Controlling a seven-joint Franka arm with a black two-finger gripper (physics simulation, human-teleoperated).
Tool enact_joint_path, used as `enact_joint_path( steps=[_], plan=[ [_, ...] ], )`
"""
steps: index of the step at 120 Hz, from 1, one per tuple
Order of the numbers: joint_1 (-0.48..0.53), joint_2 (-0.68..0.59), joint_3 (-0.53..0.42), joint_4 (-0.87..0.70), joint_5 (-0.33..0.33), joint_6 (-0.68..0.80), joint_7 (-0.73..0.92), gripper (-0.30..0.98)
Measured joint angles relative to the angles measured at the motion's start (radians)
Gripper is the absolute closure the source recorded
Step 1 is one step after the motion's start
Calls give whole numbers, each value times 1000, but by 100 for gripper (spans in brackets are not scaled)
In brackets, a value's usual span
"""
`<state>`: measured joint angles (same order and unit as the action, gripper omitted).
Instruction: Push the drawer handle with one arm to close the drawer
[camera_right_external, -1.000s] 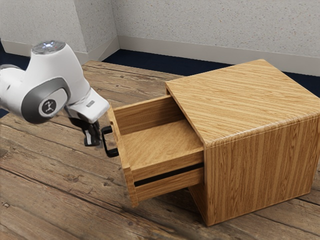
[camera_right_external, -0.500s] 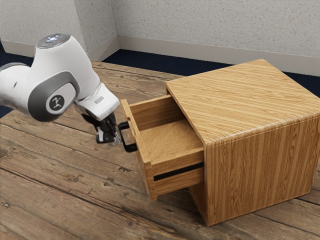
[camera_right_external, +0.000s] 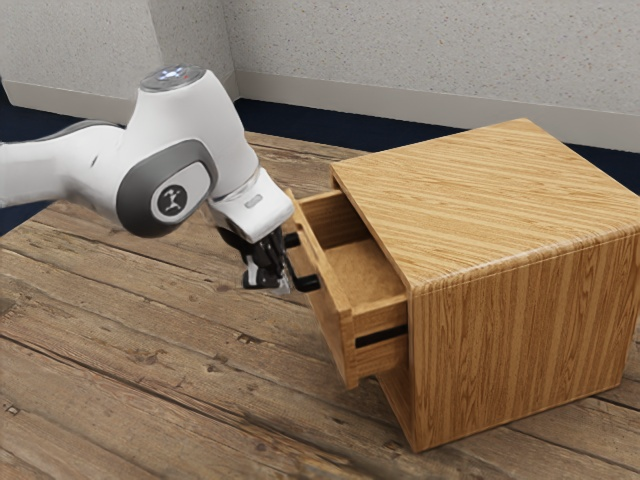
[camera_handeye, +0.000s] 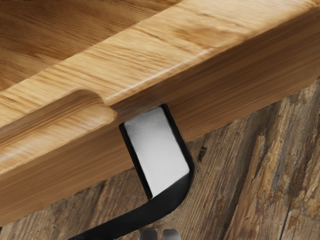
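Note:
The gripper (camera_right_external: 272, 282) is at the outer side of the black handle (camera_right_external: 306, 283), low in front of the partly open drawer (camera_right_external: 334, 304). In the wrist view both fingertips of the gripper (camera_handeye: 160, 234) stand close together, shut, beside the curved bar of the handle (camera_handeye: 162, 204). Nothing is seen between them. The handle's pale flat end joins the drawer front (camera_handeye: 240, 82). Whether the fingertips touch the bar cannot be told. The drawer still sticks out of the wooden cabinet (camera_right_external: 500, 215), with its inside partly visible.
The cabinet stands on a plank surface (camera_right_external: 150, 350) that runs under the arm. A speckled wall (camera_right_external: 430, 55) with a pale baseboard rises behind, beyond a dark blue floor strip (camera_right_external: 290, 129).
My hand has moved toward the exterior view's right, along with the handle and drawer front. The drawer has slid a good way into the cabinet, which has stayed put.

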<state>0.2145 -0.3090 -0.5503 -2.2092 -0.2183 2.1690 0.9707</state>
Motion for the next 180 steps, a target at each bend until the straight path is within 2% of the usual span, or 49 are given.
enact_joint_path(
  steps=[51, 88, 137, 180],
  plan=[
    [-9, 137, -32, 115, 82, -1, -25, 79],
    [-15, 190, -50, 168, 109, -2, -43, 79],
    [-25, 286, -64, 250, 198, -3, -74, 79],
    [-40, 312, -62, 270, 221, -3, -97, 78]
  ],
)
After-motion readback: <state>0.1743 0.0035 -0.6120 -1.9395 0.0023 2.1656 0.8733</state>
